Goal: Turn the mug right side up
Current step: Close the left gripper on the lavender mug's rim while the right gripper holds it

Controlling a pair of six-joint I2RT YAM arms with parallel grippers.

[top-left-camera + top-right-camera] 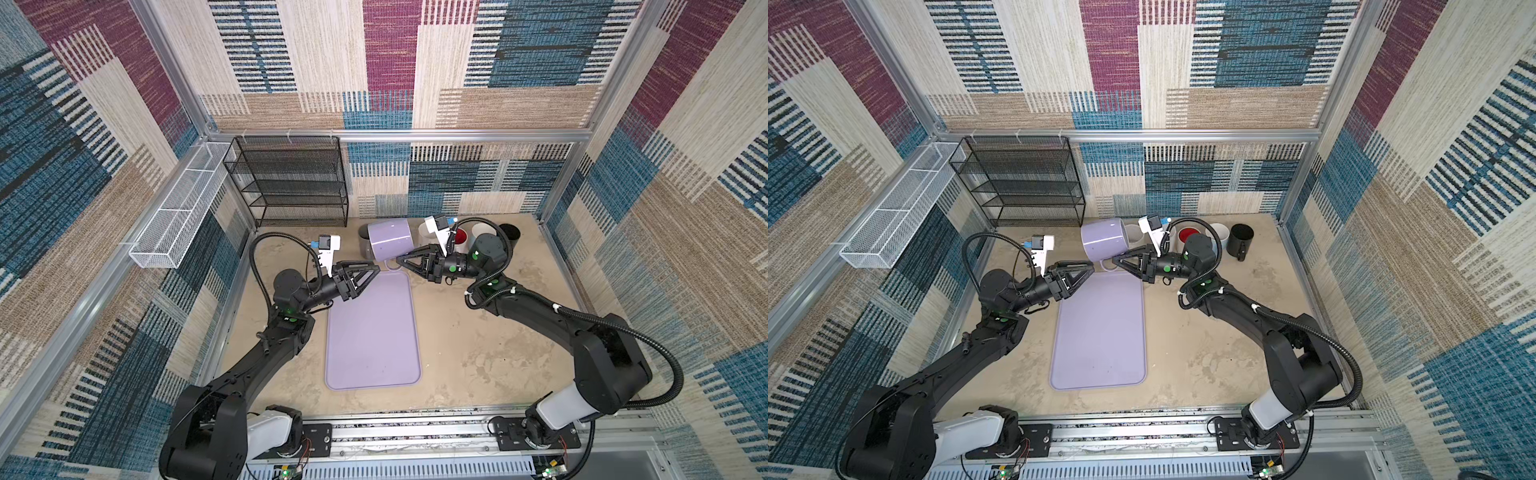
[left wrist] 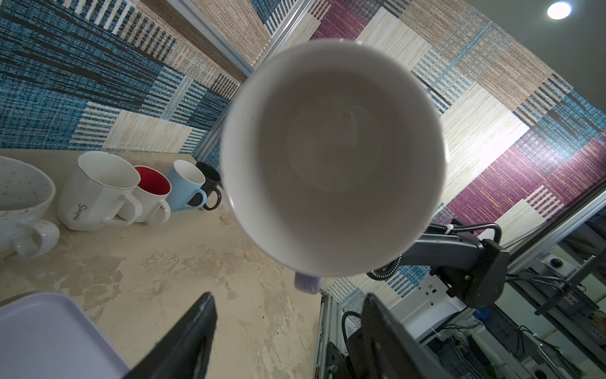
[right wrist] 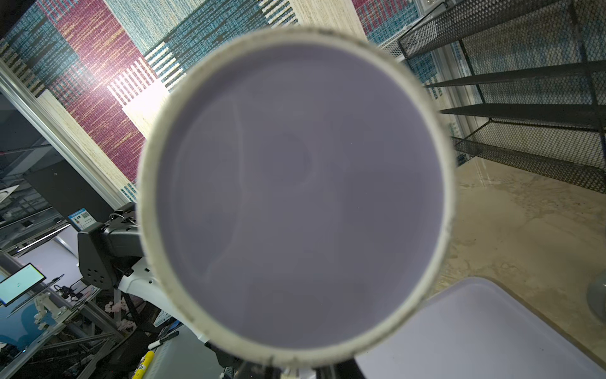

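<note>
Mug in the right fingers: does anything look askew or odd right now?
Yes. The lilac mug hangs on its side in the air near the far end of the tray, pinched only by its handle in the right gripper, its mouth facing the open, empty left gripper. No spill or damage shows.

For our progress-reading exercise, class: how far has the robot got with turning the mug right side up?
Done: the mug is off the table, gripped at its handle by the right hand. Under way: it lies on its side in the air, mouth toward the open, empty left hand. Left: tip the mouth upward and set it down, perhaps on the tray.
</note>
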